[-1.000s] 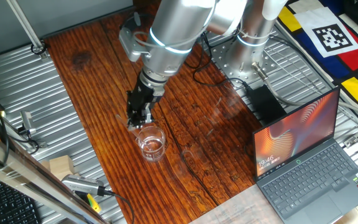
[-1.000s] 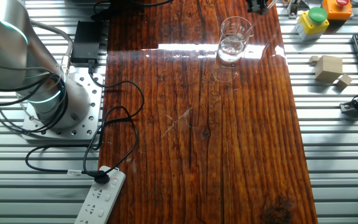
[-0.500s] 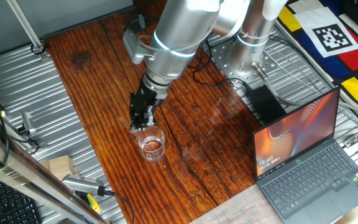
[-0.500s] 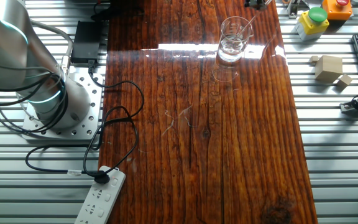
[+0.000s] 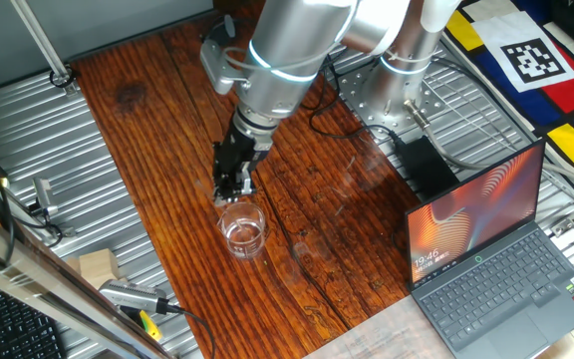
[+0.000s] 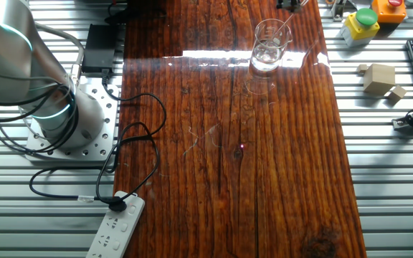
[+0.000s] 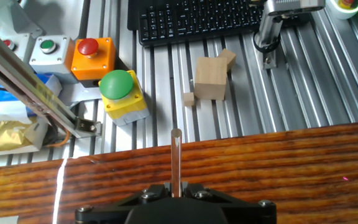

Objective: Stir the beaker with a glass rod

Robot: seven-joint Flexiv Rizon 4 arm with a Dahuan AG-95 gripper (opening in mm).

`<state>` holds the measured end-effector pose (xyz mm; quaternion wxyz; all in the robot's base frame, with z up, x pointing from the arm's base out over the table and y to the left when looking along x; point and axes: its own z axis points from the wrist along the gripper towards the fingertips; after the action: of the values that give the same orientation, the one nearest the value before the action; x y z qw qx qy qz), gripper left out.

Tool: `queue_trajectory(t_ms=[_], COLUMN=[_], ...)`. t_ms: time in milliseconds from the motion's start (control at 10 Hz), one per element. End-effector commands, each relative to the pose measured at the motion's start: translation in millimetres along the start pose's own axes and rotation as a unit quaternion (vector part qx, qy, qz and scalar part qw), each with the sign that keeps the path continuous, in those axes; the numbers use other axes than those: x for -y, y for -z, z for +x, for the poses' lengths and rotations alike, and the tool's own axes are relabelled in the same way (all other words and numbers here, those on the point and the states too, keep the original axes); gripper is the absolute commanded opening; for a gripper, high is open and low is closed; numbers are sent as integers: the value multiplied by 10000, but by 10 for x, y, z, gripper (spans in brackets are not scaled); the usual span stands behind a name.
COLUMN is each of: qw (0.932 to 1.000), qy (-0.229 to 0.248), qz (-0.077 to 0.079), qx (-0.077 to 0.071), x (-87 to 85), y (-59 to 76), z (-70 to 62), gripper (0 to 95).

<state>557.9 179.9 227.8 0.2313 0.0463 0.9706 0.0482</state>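
The beaker (image 5: 243,227) is a short clear glass standing on the wooden table (image 5: 147,110), with a little liquid in it. It also shows in the other fixed view (image 6: 269,46). My gripper (image 5: 233,187) hangs just above and behind the beaker's rim. It is shut on the glass rod (image 7: 176,155), which sticks straight out between the fingers in the hand view (image 7: 176,188). In the other fixed view the rod is a faint line (image 6: 285,27) slanting toward the beaker's mouth. I cannot tell how deep its tip reaches. The beaker is out of the hand view.
An open laptop (image 5: 486,259) stands at the table's right front. Black cables (image 5: 302,254) cross the wood near the arm's base. Wood blocks (image 7: 211,78), push-button boxes (image 7: 123,93) and a keyboard (image 7: 191,18) lie on the metal slats beyond the table edge. A power strip (image 6: 117,226) lies by the arm's base.
My gripper has shifted a little up and to the right over the beaker, still holding the rod. The beaker has stayed in place.
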Motion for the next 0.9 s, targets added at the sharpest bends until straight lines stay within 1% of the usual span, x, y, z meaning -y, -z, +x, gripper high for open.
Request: queue_trajectory(t_ms=[100, 400, 900], qw=[10000, 9998, 9999], qy=[68, 200, 93], qz=[-18, -52, -31], qx=[28, 57, 81], x=[57, 152, 52], y=[-4, -15, -78], z=[-2, -40, -154], gripper=[0, 0, 0])
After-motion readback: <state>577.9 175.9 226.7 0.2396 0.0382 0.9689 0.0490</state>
